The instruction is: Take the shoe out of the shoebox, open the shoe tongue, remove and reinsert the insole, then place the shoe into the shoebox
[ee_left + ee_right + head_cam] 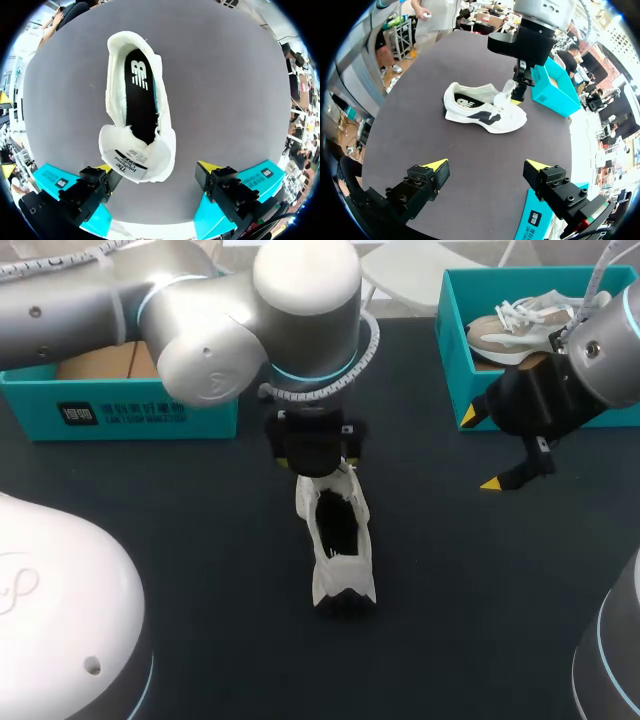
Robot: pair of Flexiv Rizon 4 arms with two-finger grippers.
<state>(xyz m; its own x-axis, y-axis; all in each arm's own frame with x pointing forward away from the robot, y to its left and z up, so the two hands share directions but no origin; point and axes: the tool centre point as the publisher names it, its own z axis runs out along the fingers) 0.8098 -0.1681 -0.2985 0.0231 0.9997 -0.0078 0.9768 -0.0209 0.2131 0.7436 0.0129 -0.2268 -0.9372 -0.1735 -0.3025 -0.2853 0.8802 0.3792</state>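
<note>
White shoe [335, 545] on table [200, 530] | left claw [156, 166] wide, at tongue [134, 162] | right claw [486, 164] wide

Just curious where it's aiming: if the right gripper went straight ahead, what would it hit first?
Probably the white shoe, which lies dead ahead of the open right gripper on the table. Depth is unclear, so it might touch the table just short of it.

A dark counter [180, 530] fills the head view, its surface plain and matte. In the wrist views it shows as an even dark grey. Light falls on it softly from above, leaving only faint, blurred shadows. Its far edge runs straight.
</note>
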